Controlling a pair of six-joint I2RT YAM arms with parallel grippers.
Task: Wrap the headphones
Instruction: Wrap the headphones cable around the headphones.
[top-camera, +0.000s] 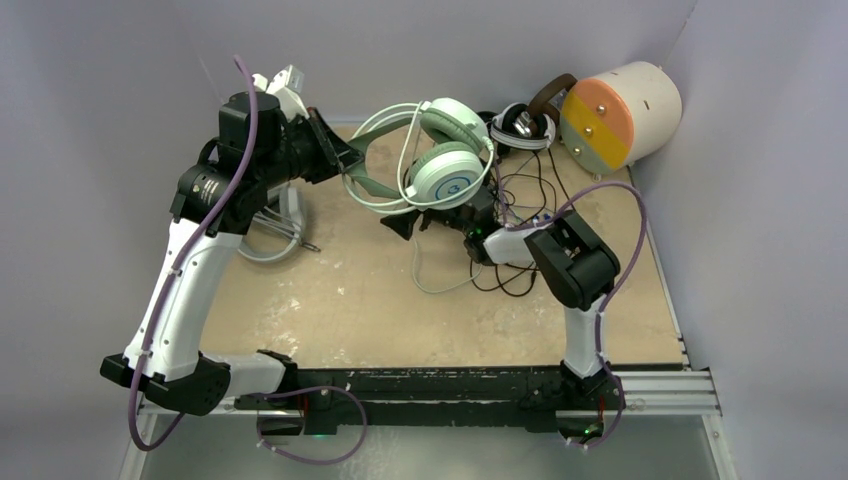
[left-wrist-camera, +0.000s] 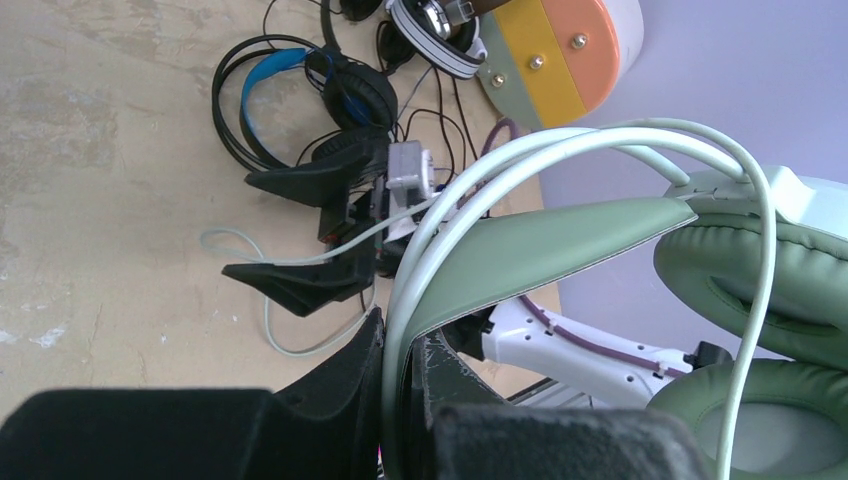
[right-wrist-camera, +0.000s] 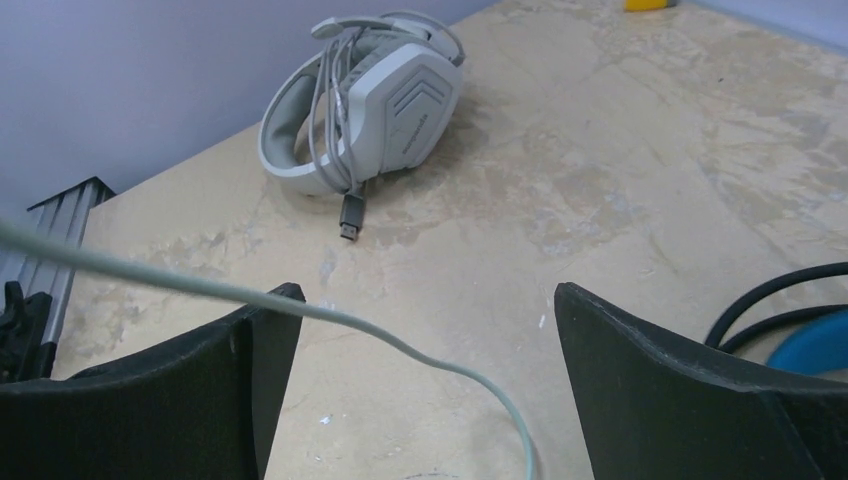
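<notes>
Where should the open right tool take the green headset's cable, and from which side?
Probably the slack cable stretch crossing between the right tool's fingers: come from the right, as now. It hangs thin and free there; the left tool pinches the headband.

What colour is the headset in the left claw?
Mint green headset, clearest in the top external view.

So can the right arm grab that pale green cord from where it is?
Probably yes. The right pincer is wide open and the pale green cord runs across the gap between its fingers, with nothing blocking it.
</notes>
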